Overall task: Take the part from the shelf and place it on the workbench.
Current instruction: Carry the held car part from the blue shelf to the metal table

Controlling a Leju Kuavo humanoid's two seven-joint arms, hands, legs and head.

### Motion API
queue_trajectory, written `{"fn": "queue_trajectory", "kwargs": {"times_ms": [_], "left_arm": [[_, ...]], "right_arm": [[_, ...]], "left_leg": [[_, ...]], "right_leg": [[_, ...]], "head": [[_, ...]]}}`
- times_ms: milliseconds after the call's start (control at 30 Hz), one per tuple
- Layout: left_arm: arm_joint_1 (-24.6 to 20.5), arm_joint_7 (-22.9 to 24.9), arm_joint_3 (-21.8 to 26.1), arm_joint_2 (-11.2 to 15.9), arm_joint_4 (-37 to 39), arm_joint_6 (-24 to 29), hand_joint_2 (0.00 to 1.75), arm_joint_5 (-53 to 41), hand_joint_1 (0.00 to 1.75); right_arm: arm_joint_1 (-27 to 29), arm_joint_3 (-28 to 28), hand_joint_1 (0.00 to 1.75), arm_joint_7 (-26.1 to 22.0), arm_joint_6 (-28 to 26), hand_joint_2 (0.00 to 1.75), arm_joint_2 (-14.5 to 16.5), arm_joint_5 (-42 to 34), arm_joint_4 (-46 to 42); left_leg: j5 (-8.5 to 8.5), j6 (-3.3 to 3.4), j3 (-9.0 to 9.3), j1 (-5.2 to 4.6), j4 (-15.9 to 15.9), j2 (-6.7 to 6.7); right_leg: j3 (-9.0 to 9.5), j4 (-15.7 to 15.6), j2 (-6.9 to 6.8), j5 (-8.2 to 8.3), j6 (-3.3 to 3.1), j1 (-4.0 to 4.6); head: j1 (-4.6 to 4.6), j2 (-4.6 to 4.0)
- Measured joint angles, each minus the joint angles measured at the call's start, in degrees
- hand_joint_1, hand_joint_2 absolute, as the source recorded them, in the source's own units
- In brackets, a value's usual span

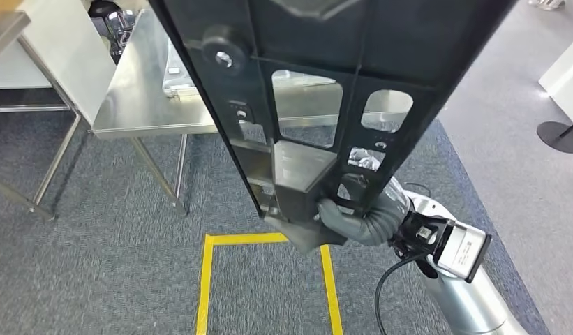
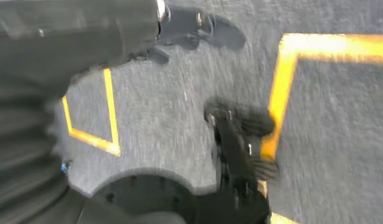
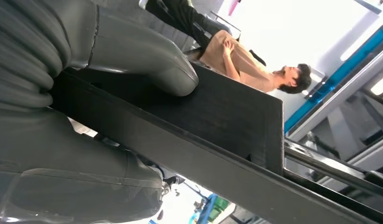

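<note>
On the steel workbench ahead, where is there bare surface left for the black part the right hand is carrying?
The workbench looks bare along its near edge and left corner, beside the white panel. Farther back it is crowded: a metal tray lies mid-table, with shiny hardware at the far corner. The black part, held by the right hand, hides the bench's right stretch.

We are seeing the part [image 1: 318,77], a long flat black panel with cut-out windows, a round boss and a boxy block at its lower end, hanging tilted above the carpet. Beyond it the steel workbench [image 1: 144,105] is standing; contact looks unlikely, though we cannot confirm.
</note>
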Motion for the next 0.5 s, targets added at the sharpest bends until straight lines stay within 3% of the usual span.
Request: {"fn": "queue_trajectory", "kwargs": {"times_ms": [100,133,167,200,267,300,333,433,500], "left_arm": [[-0.09,0.03,0.11,-0.02,0.0,-0.02,1.75,-0.05,0.0],[0.0,0.03,0.14,-0.02,0.0,-0.03,1.75,-0.08,0.0],[0.09,0.03,0.16,-0.01,0.0,-0.06,1.75,-0.1,0.0],[0.17,0.03,0.17,0.02,0.0,-0.11,1.75,-0.14,0.0],[0.2,0.03,0.18,0.09,0.0,-0.24,1.75,-0.3,0.0],[0.17,0.03,0.19,0.14,0.0,-0.3,1.75,-0.39,0.0],[0.17,0.03,0.19,0.18,0.0,-0.34,1.75,-0.49,0.0],[0.29,0.02,0.2,0.38,0.0,-0.45,1.75,-0.82,0.0],[0.28,-0.04,0.2,0.45,0.0,-0.48,1.75,-1.03,0.0]], "right_arm": [[-0.06,0.23,1.75,-0.51,1.64,1.75,0.44,-0.2,0.09],[-0.03,0.33,1.75,-0.66,2.15,1.75,0.54,-0.43,0.17],[-0.03,0.4,1.75,-0.77,2.51,1.75,0.62,-0.63,0.25],[-0.06,0.43,1.75,-0.89,2.83,1.75,0.74,-0.84,0.32],[-0.38,0.51,1.75,-1.21,3.42,1.75,1.01,-1.36,0.39],[-0.65,0.57,1.75,-1.39,3.73,1.75,1.16,-1.7,0.43],[-0.94,0.63,1.75,-1.54,3.97,1.75,1.33,-2.03,0.46],[-1.48,0.78,1.75,-1.7,4.3,1.75,1.88,-2.76,0.53],[-1.82,0.97,1.75,-1.81,4.21,1.75,2.21,-2.98,0.5]], "left_leg": [[-4.36,-0.64,-5.88,0.38,10.02,0.01],[-4.69,-0.77,-7.57,0.5,11.99,0.01],[-3.83,-0.84,-8.32,0.61,11.93,0.02],[-1.74,-0.88,-8.02,0.72,9.71,0.04],[3.17,-0.87,-5.72,0.78,2.12,0.14],[4.12,-0.64,-4.77,0.68,-0.77,0.24],[4.48,-0.31,-4.17,0.53,-2.39,0.32],[4.11,1.02,-3.05,0.43,-3.2,0.18],[3.72,1.69,-1.8,0.52,-3.55,0.0]], "right_leg": [[0.75,-0.06,-0.01,-0.68,-0.24,-0.01],[1.01,-0.04,0.04,-0.99,-0.2,-0.02],[1.36,-0.03,0.09,-1.34,-0.12,-0.05],[1.85,-0.01,0.14,-1.74,0.01,-0.09],[2.88,0.04,0.14,-2.68,0.43,-0.11],[3.22,0.05,0.14,-3.08,0.73,-0.08],[3.43,0.01,0.15,-3.42,1.08,-0.03],[3.84,0.9,0.15,-3.7,2.19,-0.02],[2.26,4.6,0.12,-3.9,2.7,-0.18]], "head": [[-0.24,0.01],[-0.25,0.01],[-0.26,0.01],[-0.27,0.01],[-0.27,0.0],[-0.29,0.0],[-0.3,0.0],[-0.28,0.01],[-0.14,0.01]]}}
